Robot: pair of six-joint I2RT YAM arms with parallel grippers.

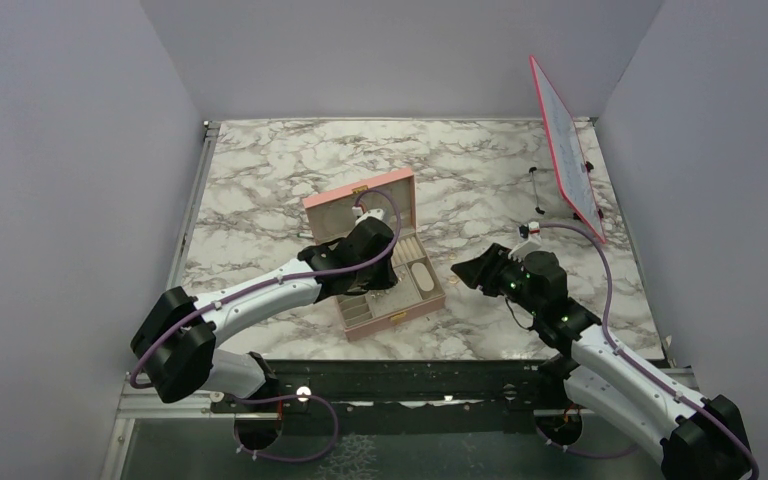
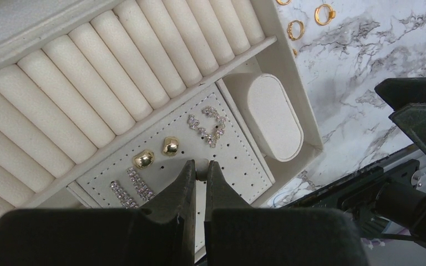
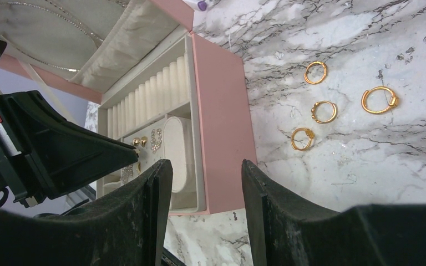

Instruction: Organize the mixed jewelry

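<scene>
4 gold rings lie loose on the marble table, just beside the right wall of the open pink jewelry box and apart from one another; none of them sits in the ring rolls, whose slots look bare. The earring side looks further along. On the perforated earring panel rest 2 gold dome studs, 2 crystal bar earrings and a cluster of crystal drop earrings, while the oval cushion next to it carries nothing. The left gripper hangs over the near part of that panel with its fingers pressed almost together, pinching a small pale piece at the tips; it is too small to tell what kind of piece it is. The right gripper hovers by the box's right side, fingers half open and holding nothing, with the rings just beyond them. By my reading, the earrings are mostly sorted and the piece in the left fingers is being set onto the panel. What remains is the 4 rings, each to be lifted off the marble and pushed between the rolls, so I would put the job at a little over half done.
</scene>
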